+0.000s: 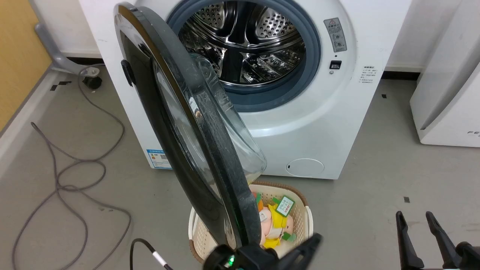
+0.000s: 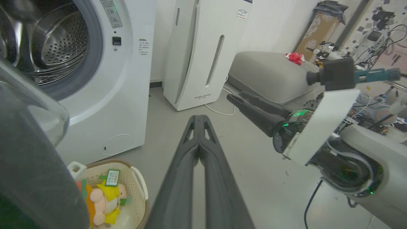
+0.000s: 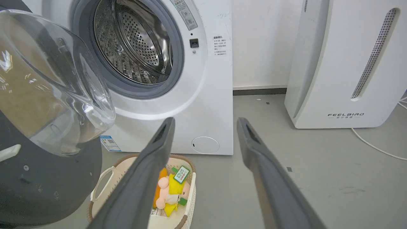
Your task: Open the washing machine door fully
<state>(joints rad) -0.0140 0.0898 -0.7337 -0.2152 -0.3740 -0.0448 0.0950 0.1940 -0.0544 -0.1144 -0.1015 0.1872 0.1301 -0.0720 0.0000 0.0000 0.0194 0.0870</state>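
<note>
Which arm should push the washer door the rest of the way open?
Probably left. The left gripper, shut, sits beside the lower edge of the washing machine door on its glass-bowl side; the right gripper is open and well apart from it.

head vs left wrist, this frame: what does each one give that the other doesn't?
Head: the door's black outer face, seen nearly edge-on, and loose grey cables on the floor. Left wrist: a grey sofa, a clutter of gear and wires, and the left claw with fingers pressed shut. Both: the steel drum, the basket holding a toy, and the open right claw.
</note>
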